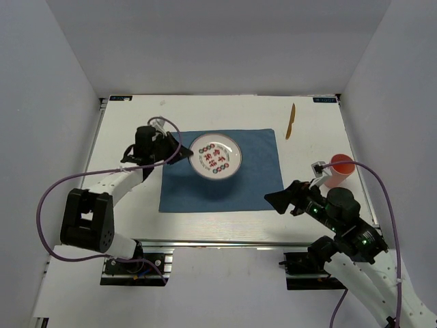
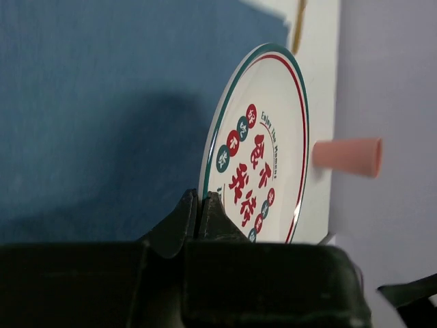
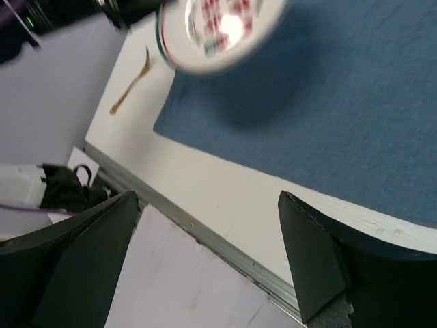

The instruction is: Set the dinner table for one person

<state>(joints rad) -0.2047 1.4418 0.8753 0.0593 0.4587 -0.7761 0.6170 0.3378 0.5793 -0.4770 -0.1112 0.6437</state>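
Note:
My left gripper (image 1: pixel 183 154) is shut on the left rim of a white plate (image 1: pixel 216 157) with red and green characters, held above the blue placemat (image 1: pixel 252 178) on the white dinner table (image 1: pixel 136 119). In the left wrist view the gripper (image 2: pixel 202 199) pinches the plate (image 2: pixel 266 164) edge-on. My right gripper (image 1: pixel 275 199) is open and empty, hovering over the placemat's near right corner. The right wrist view shows the plate (image 3: pixel 218 27) blurred above the placemat (image 3: pixel 328 102), and my open gripper (image 3: pixel 208 205) over the table's near rail.
A pink cup (image 1: pixel 339 169) stands at the right, beside the right arm, also in the left wrist view (image 2: pixel 348 156). A golden knife (image 1: pixel 290 121) lies at the back right of the table, also in the left wrist view.

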